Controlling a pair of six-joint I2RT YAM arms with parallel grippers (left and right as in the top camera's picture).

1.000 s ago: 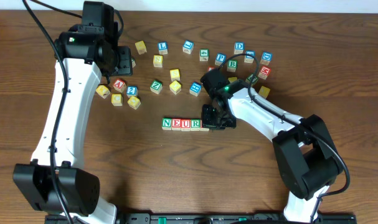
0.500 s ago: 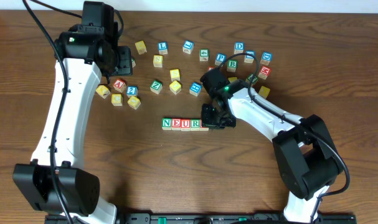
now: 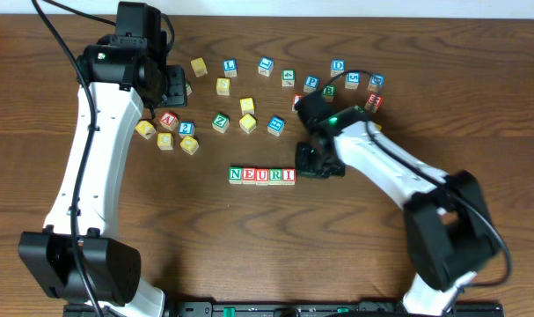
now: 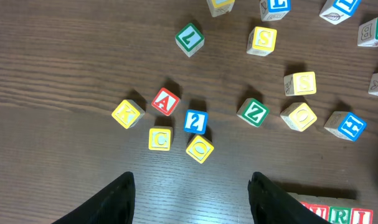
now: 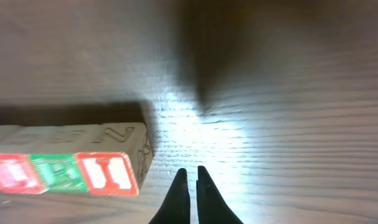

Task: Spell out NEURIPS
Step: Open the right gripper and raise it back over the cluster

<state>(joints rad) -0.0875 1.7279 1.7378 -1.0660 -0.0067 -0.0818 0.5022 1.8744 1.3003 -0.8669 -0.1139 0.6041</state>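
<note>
The row (image 3: 262,175) reads N, E, U, R, I, its five cubes set edge to edge on the bench (image 3: 249,246) with their faces up. The I cube (image 5: 108,173) closes the row's right end, and its right edge stands free. The right claw (image 5: 190,177) is low over the wood just right of that edge, fingertips pressed together and holding nothing, with a narrow strip of bare bench between it and the I cube. Bare wood runs on to the right of the row and all along its front.

Behind the row lie the loose cubes. The H cube (image 3: 311,84) sits behind the row's right end, close to the right arm. A yellow S cube and a yellow O cube lie behind the row's middle. The left claw (image 4: 193,186) hangs well behind and left of the row, its fingers (image 4: 123,190) apart and empty, above open wood just short of the A cube (image 4: 165,101) and its neighbours.
</note>
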